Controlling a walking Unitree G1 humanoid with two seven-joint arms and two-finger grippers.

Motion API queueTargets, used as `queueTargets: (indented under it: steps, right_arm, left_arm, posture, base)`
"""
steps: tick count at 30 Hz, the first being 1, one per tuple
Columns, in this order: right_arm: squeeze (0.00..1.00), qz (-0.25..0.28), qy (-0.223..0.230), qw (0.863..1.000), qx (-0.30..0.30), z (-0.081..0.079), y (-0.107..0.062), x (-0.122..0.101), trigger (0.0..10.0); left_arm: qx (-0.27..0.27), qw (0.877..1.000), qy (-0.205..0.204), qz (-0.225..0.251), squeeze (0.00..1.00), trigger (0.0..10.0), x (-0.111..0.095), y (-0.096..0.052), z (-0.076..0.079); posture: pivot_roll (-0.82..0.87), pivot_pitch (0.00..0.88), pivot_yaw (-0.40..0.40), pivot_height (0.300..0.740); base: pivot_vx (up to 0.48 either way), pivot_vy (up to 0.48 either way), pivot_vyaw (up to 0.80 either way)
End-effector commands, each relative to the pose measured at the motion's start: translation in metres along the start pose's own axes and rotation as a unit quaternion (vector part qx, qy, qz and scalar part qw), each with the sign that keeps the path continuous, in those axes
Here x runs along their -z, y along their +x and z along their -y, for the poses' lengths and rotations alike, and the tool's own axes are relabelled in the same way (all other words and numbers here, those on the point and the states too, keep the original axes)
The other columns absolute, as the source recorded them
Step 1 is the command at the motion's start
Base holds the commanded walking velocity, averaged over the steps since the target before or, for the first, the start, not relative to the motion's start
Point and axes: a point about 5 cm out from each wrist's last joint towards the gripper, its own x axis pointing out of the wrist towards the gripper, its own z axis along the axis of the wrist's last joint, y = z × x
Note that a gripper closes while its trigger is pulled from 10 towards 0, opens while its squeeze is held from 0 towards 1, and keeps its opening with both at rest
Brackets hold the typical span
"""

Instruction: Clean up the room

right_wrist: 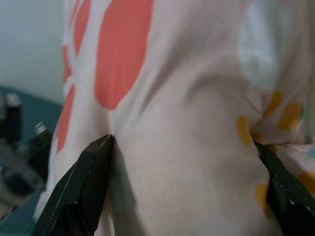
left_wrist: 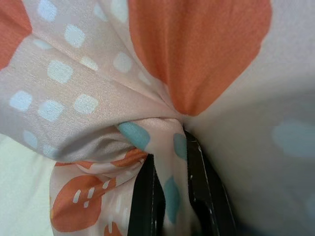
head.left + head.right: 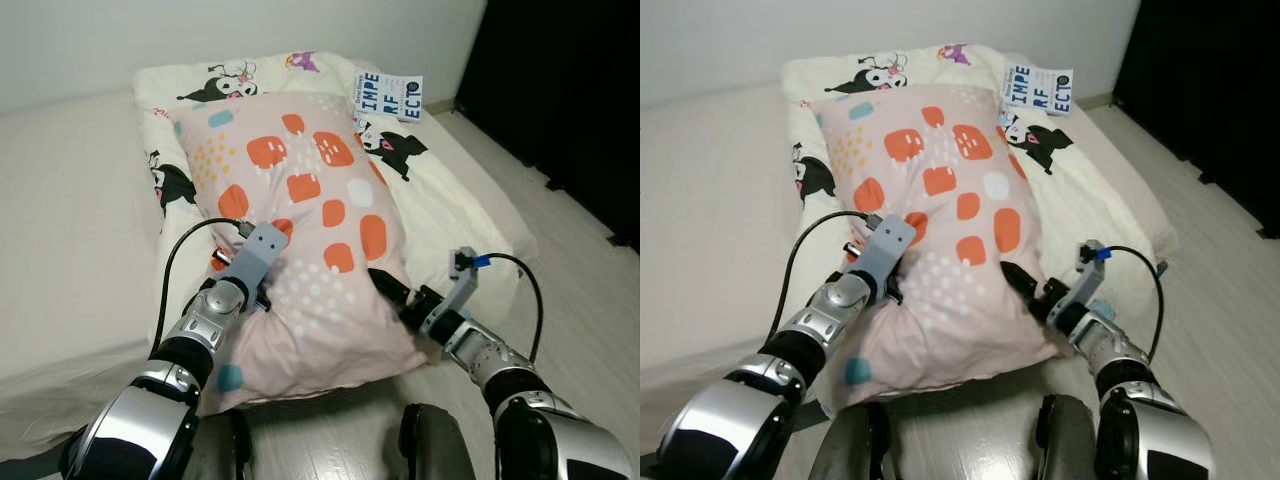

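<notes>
— Across the left eye view, what have you got?

— You have the pink pillow (image 3: 310, 220) lying lengthwise on the cartoon-print bedding (image 3: 420, 190) on the bed (image 3: 70, 230), its near end toward you. Your left tool (image 3: 262, 298) is at the pillow's near left edge, your right tool (image 3: 385, 285) at its near right edge. A printed card (image 3: 388, 95) lies far right.

— And the right eye view?

— Same scene; it adds nothing new.

— Left wrist view?

— Your left tool's fingers (image 2: 147, 196) are pinched tight on a fold of the pillow's fabric.

— Right wrist view?

— Your right tool's fingers (image 1: 78, 191) stand wide apart with the pillow's bulk between them, open around its edge; I'd call that straddling, not holding yet.

— How far along are you?

— Early, I judge. The pillow is gripped but not yet lifted, and wherever it belongs, placing it remains.
</notes>
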Motion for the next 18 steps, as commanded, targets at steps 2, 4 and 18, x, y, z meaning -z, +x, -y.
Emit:
queueTargets:
  steps: [2, 4, 18]
  right_arm:
    - [0.00, -0.065, 0.020, 0.997, -0.045, -0.013, 0.013, 0.029, 10.0]
    - [0.00, -0.059, 0.013, 0.997, -0.051, -0.017, 0.017, 0.024, 10.0]
    - [0.00, -0.009, -0.049, 0.996, 0.071, -0.009, 0.022, 0.000, 0.0]
  left_arm:
    - [0.026, 0.998, -0.002, -0.052, 0.00, 0.0, 0.026, -0.005, 0.015]
    - [0.026, 0.998, -0.004, -0.050, 0.00, 0.0, 0.025, -0.004, 0.015]
    - [0.044, 0.998, -0.048, -0.017, 0.00, 0.0, 0.013, -0.002, 0.019]
  posture:
    - [0.12, 0.348, 0.046, 0.553]
    - [0.12, 0.347, 0.045, 0.553]
    - [0.11, 0.341, 0.040, 0.553]
  base:
    - [0.000, 0.000, 0.00]
    - [0.000, 0.000, 0.00]
    - [0.000, 0.000, 0.00]
